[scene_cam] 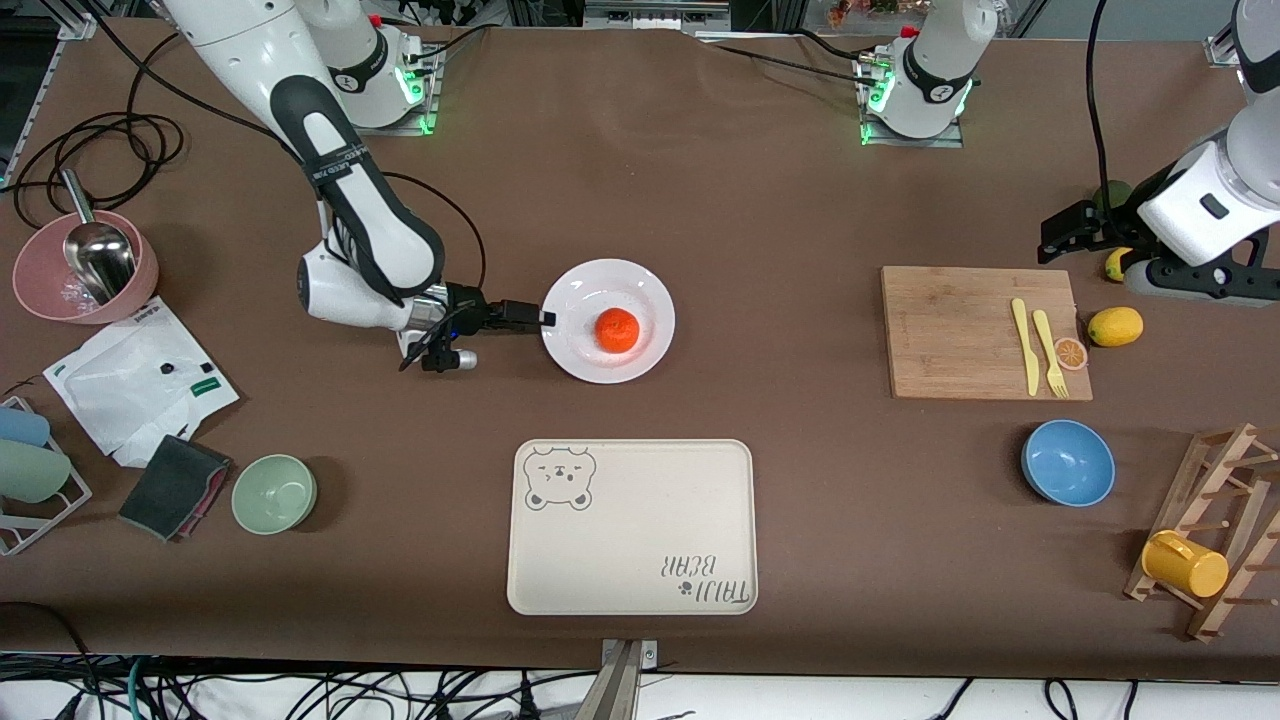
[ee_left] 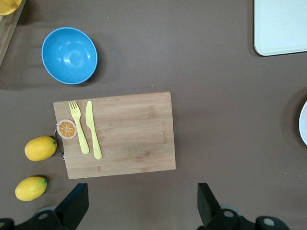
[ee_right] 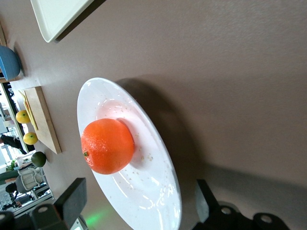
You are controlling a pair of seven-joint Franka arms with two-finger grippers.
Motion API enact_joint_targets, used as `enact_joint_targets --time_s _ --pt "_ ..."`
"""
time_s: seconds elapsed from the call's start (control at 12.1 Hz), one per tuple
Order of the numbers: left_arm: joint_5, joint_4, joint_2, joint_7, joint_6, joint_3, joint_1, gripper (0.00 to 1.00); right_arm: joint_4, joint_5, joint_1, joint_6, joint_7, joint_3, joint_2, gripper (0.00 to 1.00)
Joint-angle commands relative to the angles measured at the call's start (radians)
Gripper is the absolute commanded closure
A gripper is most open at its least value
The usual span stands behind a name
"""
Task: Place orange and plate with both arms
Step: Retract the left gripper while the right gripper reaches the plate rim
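The white plate (scene_cam: 580,285) lies on the brown table between the arm bases and the cream tray, with the orange (scene_cam: 617,330) resting in its well. My right gripper (scene_cam: 545,318) lies low and tilted downward at the plate's edge on the right arm's side. It is open, and the plate's rim (ee_right: 158,196) lies below its fingers (ee_right: 72,201), unclamped. The orange (ee_right: 107,145) sits just past them. My left gripper (scene_cam: 1062,232) hangs open and empty over bare table (ee_left: 141,201) beside the cutting board.
A cream bear-printed tray (scene_cam: 632,525) lies nearer the front camera than the plate. A cutting board (scene_cam: 960,330) with yellow knife and fork, two lemons (scene_cam: 1115,326), a blue bowl (scene_cam: 1068,462) and a cup rack (scene_cam: 1215,540) fill the left arm's end. A green bowl (scene_cam: 274,493) and pink bowl (scene_cam: 85,275) sit at the right arm's end.
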Motion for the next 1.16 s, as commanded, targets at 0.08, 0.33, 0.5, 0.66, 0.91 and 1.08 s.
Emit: enact_joint_targets --time_s 0.08,0.33,0.5,0.66,0.91,1.08 --pt "0.018 0.072 0.045 0.021 -0.027 0.002 0.005 0.0 -0.01 0.048 -0.004 0.025 -0.097 0.012 0.018 0.0" --pt "0.024 0.074 0.043 0.014 -0.027 0.0 0.005 0.0 -0.011 0.093 -0.004 0.04 -0.143 0.017 0.029 0.0" --pt "0.025 0.074 0.043 0.016 -0.024 0.002 0.006 0.0 -0.011 0.104 -0.004 0.084 -0.143 0.044 0.041 0.01" --pt "0.027 0.093 0.04 0.022 -0.025 0.0 0.006 0.0 -0.011 0.118 -0.003 0.089 -0.152 0.051 0.043 0.04" --pt "0.025 0.094 0.039 0.022 -0.028 0.002 0.008 0.0 -0.016 0.144 -0.003 0.091 -0.174 0.052 0.043 0.13" --pt "0.025 0.094 0.036 0.018 -0.047 0.003 0.008 0.0 -0.014 0.144 -0.003 0.091 -0.198 0.052 0.044 0.27"
